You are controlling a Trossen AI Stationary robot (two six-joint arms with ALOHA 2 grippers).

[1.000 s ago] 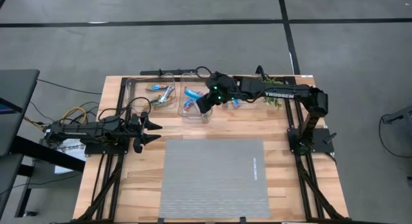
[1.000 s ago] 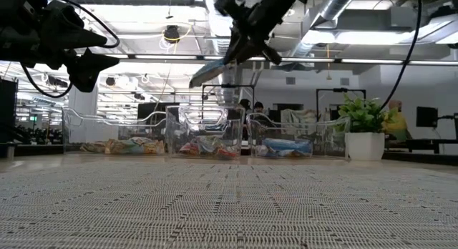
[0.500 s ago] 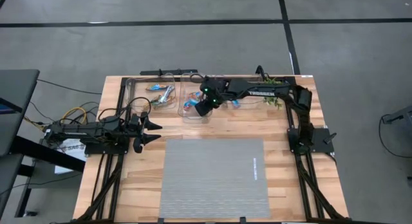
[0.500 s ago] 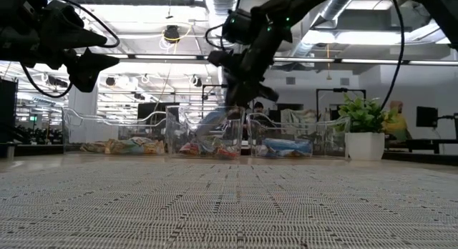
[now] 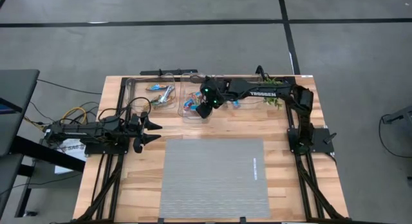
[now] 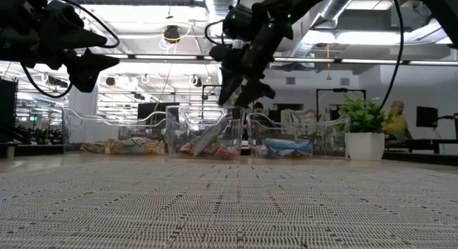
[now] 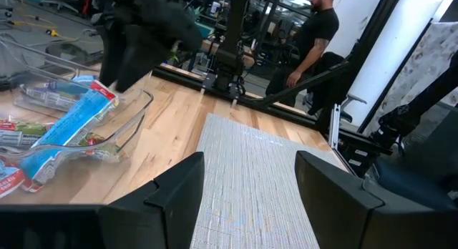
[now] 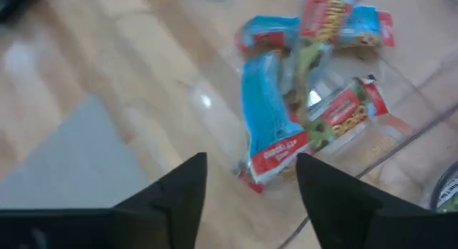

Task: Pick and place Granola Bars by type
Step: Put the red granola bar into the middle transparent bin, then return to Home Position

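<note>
Right gripper (image 5: 205, 109): mine, hanging over the middle bin (image 5: 193, 105) at the far side of the table (image 5: 283, 159); in the low view it sits above the bin's rim.
Right fingers (image 8: 172, 199): apart, nothing between them; the wrist view looks straight down past them into the bin.
Blue bar (image 8: 268, 138): lying loose in the middle bin, below my open fingers, touching neither of them. In the low view it leans tilted against the pile inside the bin (image 6: 207, 138).
Other bars in the middle bin (image 8: 343, 113): red, blue and green wrappers heaped beside and partly under the blue bar.
Left bin (image 5: 161, 95): just beside the middle one, holding several bars (image 5: 162, 92) with blue and mixed wrappers.
Right bin (image 6: 293, 138): next along in the low view, with blue bars (image 6: 290, 146) lying flat on its floor.
Left gripper (image 5: 154, 131): waiting at the left edge of the table, well apart from the bins, raised off the wood.
Left fingers (image 7: 175, 195): spread wide, holding nothing.
Mat (image 5: 215, 179): grey, on the near half of the table.
Plant (image 6: 363, 124): in a white pot, beside the right bin.
Person (image 7: 311, 38): standing in the room beyond the table, seen in the left wrist view.
</note>
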